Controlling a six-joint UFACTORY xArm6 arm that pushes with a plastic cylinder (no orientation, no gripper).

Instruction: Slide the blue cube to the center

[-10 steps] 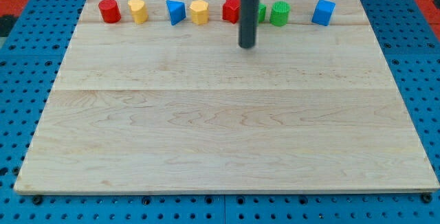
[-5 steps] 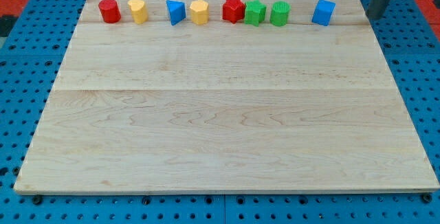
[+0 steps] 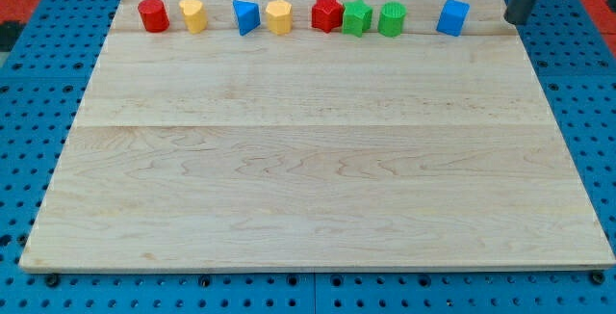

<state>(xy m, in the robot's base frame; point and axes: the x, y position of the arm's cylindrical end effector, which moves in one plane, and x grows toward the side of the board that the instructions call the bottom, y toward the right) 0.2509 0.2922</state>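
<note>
The blue cube point(image 3: 452, 16) sits near the top right of the wooden board point(image 3: 318, 160), last in a row of blocks along the top edge. My tip point(image 3: 515, 19) is at the board's top right corner, to the right of the blue cube and apart from it. The rod rises out of the view's top.
Along the top edge, from the view's left: a red cylinder point(image 3: 152, 14), a yellow block point(image 3: 192, 14), a blue triangular block point(image 3: 245, 16), a yellow block point(image 3: 279, 15), a red star point(image 3: 327, 13), a green star point(image 3: 357, 17), a green cylinder point(image 3: 391, 18).
My tip swept from below the red star far to the right past the blue cube, then edged slightly left and up. No block has moved.
</note>
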